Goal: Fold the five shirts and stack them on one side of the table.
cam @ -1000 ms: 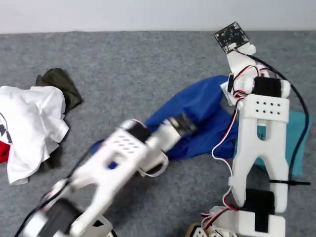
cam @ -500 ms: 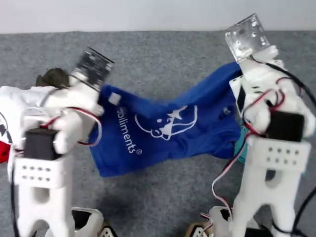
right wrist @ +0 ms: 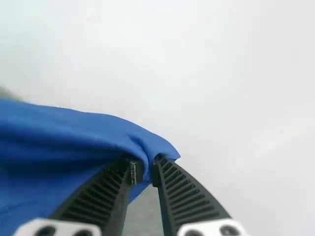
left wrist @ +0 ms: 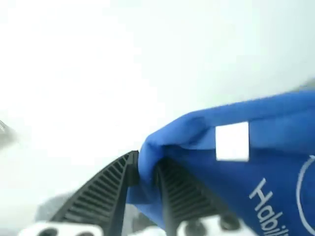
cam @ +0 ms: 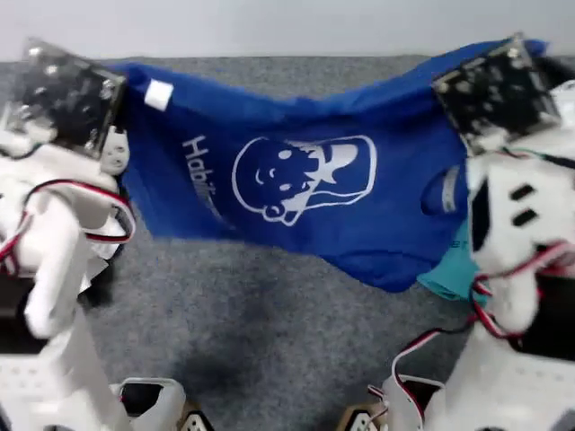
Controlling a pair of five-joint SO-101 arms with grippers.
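- Pinched shut in left hand (left wrist: 146,167): one upper corner of blue printed cotton shirt (cam: 296,180); in right hand (right wrist: 146,167): opposite corner.
- Stretched wide between both, above grey carpeted counter (cam: 269,341); lower edge sagging beside teal cloth (cam: 446,274).

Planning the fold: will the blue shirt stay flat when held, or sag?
Likely floppy: the shirt sags between the left gripper and right gripper pinching its edge. Probably light, since two small pinches carry it. It may slip, as each grip holds only a bunched edge.
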